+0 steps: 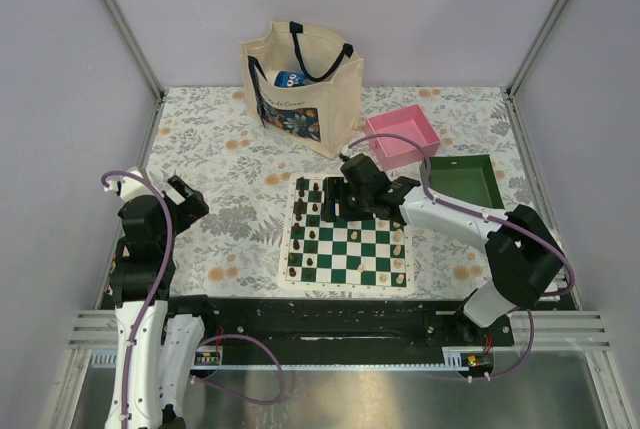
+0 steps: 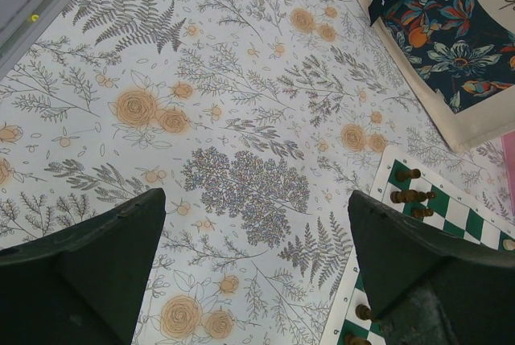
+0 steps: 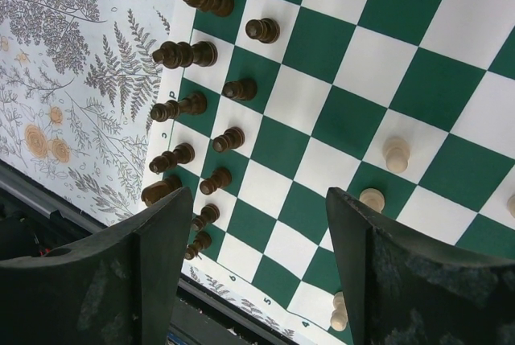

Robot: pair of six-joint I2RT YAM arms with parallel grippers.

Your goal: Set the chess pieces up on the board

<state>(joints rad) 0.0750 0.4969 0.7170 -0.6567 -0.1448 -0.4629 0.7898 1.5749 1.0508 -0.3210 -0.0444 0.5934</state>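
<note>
The right fingers (image 3: 121, 281), dark and blunt, hang wide apart over the flat board (image 3: 354, 63) of green and white squares and hold nothing. Small dark pieces (image 3: 185, 54) stand in two rows by one edge, with pale pieces (image 3: 395, 152) across from them. The left fingers (image 2: 96, 264) gape wide and empty over the flowery desk (image 2: 241, 120).

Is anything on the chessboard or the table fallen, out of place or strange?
Nothing looks fallen, spilled or broken. The dark chess pieces stand in two tidy rows along one edge of the board. Only the cream chess pieces look uneven: few, with gaps between them, so that side seems unfinished.
</note>
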